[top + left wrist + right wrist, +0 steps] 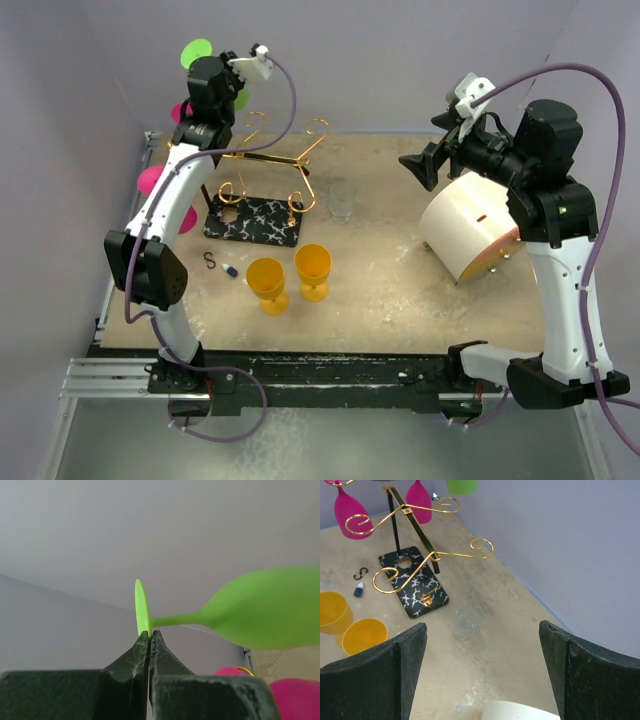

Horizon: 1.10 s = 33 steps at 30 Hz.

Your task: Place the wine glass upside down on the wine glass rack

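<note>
the left gripper (150, 636) is clamped on the foot rim of the green wine glass (260, 615). its stem and bowl lie sideways past the fingertips, high by the wine glass rack (268, 158). from above, the wrist hides most of the glass. the right gripper (482, 625) gapes wide, holding nothing.

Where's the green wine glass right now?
The green glass is far left in the top view, its foot pinched by the left gripper, beside the pink glasses.
</note>
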Available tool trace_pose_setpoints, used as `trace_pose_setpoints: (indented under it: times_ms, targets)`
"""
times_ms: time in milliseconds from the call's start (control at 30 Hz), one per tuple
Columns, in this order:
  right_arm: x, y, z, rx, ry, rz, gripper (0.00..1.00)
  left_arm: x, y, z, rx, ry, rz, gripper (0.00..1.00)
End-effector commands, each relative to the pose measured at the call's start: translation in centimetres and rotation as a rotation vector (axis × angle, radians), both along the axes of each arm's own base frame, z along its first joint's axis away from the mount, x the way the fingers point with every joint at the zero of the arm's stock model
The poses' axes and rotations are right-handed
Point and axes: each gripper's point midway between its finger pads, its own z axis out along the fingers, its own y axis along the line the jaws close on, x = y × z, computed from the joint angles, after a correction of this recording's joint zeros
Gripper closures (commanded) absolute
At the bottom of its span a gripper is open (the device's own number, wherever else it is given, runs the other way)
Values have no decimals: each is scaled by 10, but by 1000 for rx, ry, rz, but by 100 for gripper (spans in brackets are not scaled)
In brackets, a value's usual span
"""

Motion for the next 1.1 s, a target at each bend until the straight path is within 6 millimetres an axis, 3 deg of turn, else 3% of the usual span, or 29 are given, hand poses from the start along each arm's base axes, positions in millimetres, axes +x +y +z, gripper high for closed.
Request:
trace_pose_setpoints:
  times_ms: [0, 167, 400, 1067]
  targets:
    - [-5, 1, 14, 26, -46, 19, 5, -14, -13, 3, 63, 31, -69, 100]
    - [-3, 0, 12, 25, -45, 17, 4, -20, -15, -24, 100, 110, -95, 100]
    - [-1, 0, 11, 29, -38, 19, 4, -40, -23, -43, 72, 196, -168, 100]
    - [-1, -5, 7, 33, -35, 12, 4, -68, -44, -66, 110, 284, -248, 100]
